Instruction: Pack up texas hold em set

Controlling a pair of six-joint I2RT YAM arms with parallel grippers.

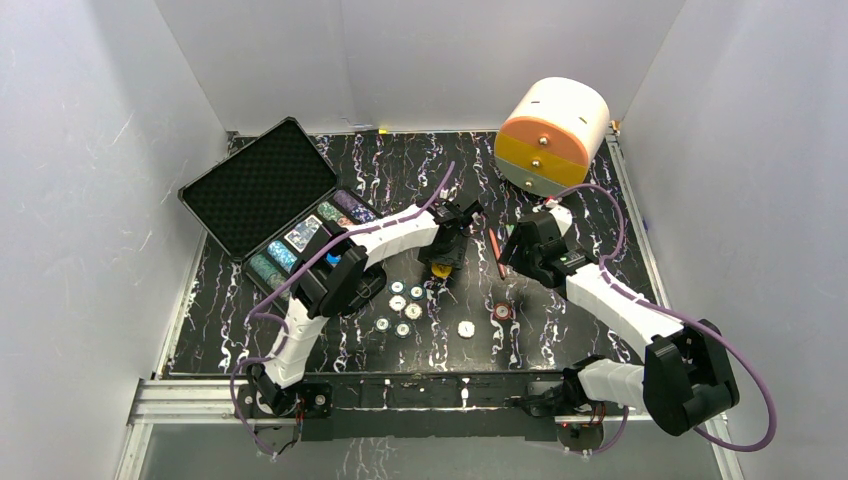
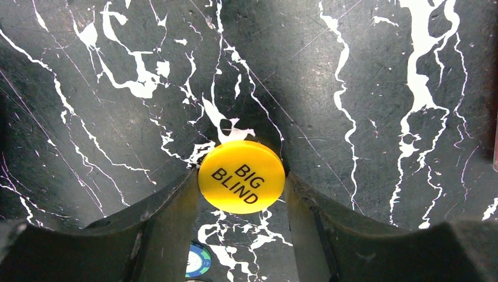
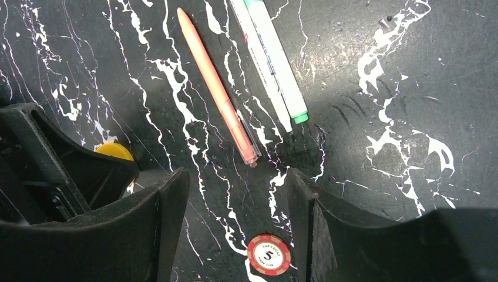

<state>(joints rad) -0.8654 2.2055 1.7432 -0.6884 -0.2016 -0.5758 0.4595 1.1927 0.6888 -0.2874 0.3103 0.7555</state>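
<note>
Left pincer point(image 2: 242, 176): pointed down at the marbled black table point(image 2: 364, 70), clenched on the yellow Big Blind button point(image 2: 241, 176). Each finger met one edge of the disc, which sat right at the fingertips with its lettering facing up. A blue-edged chip point(image 2: 198, 260) lay on the table behind the button, back between the fingers.

Right pincer point(image 3: 238, 176): released, with nothing between the fingers, hanging over bare table. The red chip point(image 3: 269, 254) marked 5 lay flat below the gap, set back from the tips and nearer the right finger. An orange pen point(image 3: 217, 88) lay just ahead of the tips, with two white pens point(image 3: 273, 64) beside it on the right. The left pincer and its yellow button showed close on the left side.

From above, the black case point(image 1: 255, 185) stood open well to the left of the left pincer, its lid up and chip rows in the tray. The loose chips point(image 1: 403, 305) lay scattered behind that pincer, towards the arm bases. The orange-and-white cylinder point(image 1: 553, 135) stood beyond the right pincer.
</note>
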